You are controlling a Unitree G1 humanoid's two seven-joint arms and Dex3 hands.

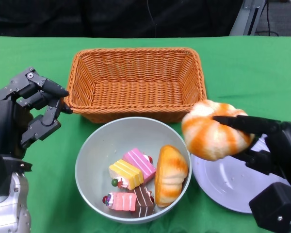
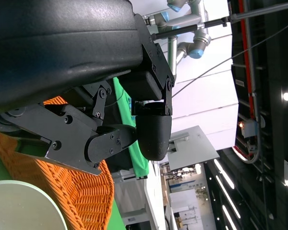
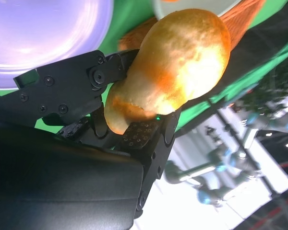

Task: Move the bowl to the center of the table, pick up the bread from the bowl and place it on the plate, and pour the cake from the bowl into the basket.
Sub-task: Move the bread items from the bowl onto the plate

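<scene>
A grey bowl [image 1: 94, 160] sits in the middle of the green table, just in front of the wicker basket [image 1: 136, 80]. It holds a second bread roll [image 1: 170, 174] and several small cake pieces [image 1: 131, 182]. My right hand [image 1: 269, 145] grips an orange-and-white bread [image 1: 213, 130] and holds it in the air over the left edge of the light purple plate [image 1: 228, 187]. The right wrist view shows the same bread [image 3: 175, 62] pinched between black fingers [image 3: 144, 139], with the plate [image 3: 48, 38] beyond. My left hand [image 1: 31, 109] hangs empty at the left, fingers nearly shut, beside the basket.
The basket [image 2: 53, 191] and the bowl's rim [image 2: 24, 206] show in the left wrist view under my left hand [image 2: 134, 129]. The plate lies at the table's front right, partly under my right hand. Green cloth stretches behind and beside the basket.
</scene>
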